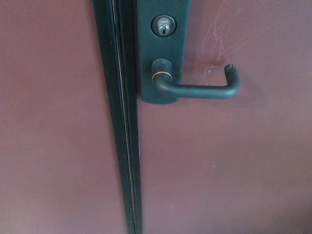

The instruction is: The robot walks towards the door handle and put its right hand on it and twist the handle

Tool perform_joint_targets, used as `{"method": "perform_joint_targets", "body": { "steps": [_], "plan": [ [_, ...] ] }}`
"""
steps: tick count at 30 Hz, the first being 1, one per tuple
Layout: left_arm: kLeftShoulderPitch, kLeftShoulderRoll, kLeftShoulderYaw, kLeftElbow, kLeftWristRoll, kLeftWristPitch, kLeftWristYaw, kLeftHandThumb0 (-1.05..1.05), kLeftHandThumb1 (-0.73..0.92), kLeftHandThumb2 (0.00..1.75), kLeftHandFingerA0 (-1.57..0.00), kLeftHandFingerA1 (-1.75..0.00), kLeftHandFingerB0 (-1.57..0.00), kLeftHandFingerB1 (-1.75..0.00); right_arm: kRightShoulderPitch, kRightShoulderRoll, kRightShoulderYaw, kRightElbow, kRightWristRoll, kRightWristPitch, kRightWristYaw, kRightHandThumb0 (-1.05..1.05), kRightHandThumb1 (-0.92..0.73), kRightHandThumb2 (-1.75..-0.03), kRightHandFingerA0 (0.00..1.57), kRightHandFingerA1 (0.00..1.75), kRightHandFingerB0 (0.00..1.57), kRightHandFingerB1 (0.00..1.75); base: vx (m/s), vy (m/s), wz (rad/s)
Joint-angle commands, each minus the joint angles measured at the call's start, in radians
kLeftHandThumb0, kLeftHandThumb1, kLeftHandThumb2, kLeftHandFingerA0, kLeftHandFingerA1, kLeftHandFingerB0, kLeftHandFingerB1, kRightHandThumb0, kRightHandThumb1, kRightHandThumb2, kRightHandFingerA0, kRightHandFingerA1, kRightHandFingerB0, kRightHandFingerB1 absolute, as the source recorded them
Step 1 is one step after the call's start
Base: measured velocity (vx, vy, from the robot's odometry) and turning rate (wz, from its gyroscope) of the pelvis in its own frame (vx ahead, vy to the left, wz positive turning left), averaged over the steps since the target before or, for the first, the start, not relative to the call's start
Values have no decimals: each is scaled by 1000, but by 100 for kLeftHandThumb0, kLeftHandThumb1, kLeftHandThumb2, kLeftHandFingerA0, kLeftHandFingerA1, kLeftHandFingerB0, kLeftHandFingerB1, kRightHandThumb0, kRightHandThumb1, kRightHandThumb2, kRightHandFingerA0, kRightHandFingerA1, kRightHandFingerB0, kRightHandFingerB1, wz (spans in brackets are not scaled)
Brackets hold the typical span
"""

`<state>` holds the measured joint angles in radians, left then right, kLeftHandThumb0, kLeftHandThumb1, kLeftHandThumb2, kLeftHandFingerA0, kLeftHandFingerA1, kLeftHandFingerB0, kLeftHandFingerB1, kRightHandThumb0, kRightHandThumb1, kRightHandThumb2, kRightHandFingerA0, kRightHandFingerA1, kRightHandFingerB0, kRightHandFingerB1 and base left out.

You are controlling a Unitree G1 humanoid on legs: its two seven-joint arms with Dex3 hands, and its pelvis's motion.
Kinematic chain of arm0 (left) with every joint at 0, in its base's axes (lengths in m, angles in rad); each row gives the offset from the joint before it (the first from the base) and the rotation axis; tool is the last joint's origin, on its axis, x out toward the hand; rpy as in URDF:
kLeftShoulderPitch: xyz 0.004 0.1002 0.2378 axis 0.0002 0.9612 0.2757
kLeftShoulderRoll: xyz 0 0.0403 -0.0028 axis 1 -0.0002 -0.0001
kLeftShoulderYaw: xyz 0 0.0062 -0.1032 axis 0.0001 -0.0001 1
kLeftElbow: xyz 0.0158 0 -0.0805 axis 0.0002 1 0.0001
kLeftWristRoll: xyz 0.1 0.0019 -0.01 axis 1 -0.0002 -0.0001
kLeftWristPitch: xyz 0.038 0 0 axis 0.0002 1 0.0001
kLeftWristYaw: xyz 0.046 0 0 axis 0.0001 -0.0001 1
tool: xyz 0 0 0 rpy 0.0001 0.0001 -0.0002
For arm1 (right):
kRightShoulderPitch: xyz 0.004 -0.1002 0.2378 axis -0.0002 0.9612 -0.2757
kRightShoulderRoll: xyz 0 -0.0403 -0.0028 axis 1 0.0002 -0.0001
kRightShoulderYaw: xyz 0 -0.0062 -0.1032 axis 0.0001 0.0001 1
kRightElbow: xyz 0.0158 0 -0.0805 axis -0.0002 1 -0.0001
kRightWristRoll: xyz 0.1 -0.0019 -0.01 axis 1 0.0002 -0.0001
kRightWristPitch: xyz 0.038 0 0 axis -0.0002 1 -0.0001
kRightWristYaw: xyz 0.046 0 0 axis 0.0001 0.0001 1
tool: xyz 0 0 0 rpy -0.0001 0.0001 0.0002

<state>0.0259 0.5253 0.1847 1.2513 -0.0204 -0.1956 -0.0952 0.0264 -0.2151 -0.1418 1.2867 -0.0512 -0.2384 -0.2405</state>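
A dark lever door handle juts out level to the right from a dark backplate on a maroon door. Its free end bends back toward the door at the right. A round silver keyhole cylinder sits in the plate above the lever's hub. Neither of my hands nor any part of my arms shows in the head view.
A dark vertical strip with a thin bright line runs top to bottom where the two maroon door leaves meet, left of the plate. Pale scratch marks fan across the door above the lever.
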Motion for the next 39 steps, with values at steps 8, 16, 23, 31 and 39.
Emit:
{"method": "perform_joint_targets", "body": {
  "steps": [8, 16, 23, 31, 39],
  "plan": [
    [10, 9, 2, -20, 3, -14, -24, -6, 72, 60, -53, -47, -42, -40, 129, 18, -385, -548, 404, -46, 300, -24, -48, -90, 30, 59, 18, 51, 0, 0, 0],
    [6, 12, 8, -9, 0, -15, -24, -6, 72, 60, -53, -47, -42, -40, 305, -19, -433, -1174, 535, 85, 339, -33, -61, -69, 30, 54, 20, 45, 0, 0, 0],
    [15, 15, 4, -21, 2, -12, -29, -6, 71, 60, -53, -47, -42, -40, 369, -121, -477, -1582, 569, 176, 304, -52, -54, -57, 32, 72, 24, 61, 0, 0, 0],
    [6, 16, 7, -7, 1, -2, -25, -6, 71, 60, -54, -48, -41, -40, 274, -360, -525, -1843, 668, 340, 331, -65, -39, -59, 37, 71, 28, 61, 0, 0, 0],
    [5, 21, 4, 0, 6, -9, -33, -7, 71, 60, -53, -47, -41, -40, -7, -633, -427, -1849, 691, 467, 424, -63, -34, -51, 49, 65, 37, 53, 0, 0, 0]
  ]
}}
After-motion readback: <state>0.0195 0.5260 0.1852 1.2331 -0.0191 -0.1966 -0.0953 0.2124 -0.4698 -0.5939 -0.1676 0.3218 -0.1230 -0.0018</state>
